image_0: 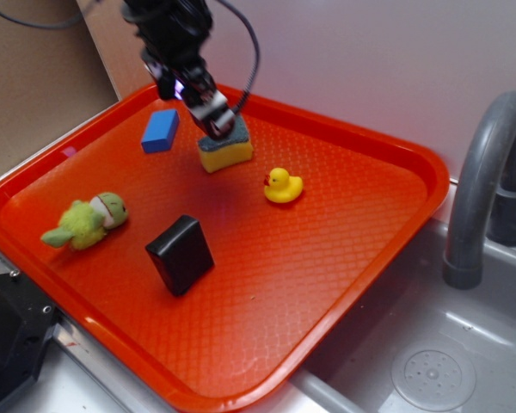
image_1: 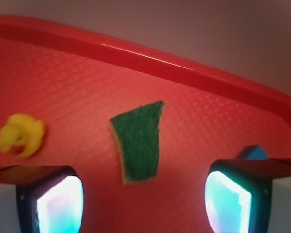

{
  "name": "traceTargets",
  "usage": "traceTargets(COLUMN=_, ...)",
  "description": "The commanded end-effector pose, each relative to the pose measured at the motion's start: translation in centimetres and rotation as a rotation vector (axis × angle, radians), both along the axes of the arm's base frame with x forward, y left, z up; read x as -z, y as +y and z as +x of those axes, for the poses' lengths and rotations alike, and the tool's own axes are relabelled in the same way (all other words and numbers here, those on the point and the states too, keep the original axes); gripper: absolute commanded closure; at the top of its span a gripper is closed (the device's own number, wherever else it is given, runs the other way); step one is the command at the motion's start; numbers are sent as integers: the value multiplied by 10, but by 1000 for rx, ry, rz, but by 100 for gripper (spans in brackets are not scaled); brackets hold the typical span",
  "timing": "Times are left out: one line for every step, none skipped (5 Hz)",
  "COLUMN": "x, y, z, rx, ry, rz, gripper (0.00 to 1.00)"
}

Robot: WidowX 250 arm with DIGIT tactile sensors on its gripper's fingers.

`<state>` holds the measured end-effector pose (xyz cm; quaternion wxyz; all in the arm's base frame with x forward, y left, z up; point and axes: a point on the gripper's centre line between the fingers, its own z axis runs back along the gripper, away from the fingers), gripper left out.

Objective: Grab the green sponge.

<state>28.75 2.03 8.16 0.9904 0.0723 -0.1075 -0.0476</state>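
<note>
Black arm angled down, gripper (image_0: pixel 215 116) spread above green sponge (image_0: pixel 225 146).

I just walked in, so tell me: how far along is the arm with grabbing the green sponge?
Done: the gripper is positioned right above the green sponge.
In hand: fingers are spread wide, with the sponge centred between them in the wrist view.
Left: closing on it and lifting from the orange tray.
</note>
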Motion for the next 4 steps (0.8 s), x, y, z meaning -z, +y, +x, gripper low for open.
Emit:
traceTargets(x=17, y=-14, z=29, rx=15, ry=-44, rz=39, gripper=0)
traceTargets(x=26, y=-13, z=25, rx=42, ry=23, rz=30, gripper=100)
traceTargets(x=21, y=-12, z=23, rx=23, ry=23, rz=44, gripper=100)
traceTargets(x=-1, y=-9, z=16, rx=16, ry=28, rz=35, gripper=100)
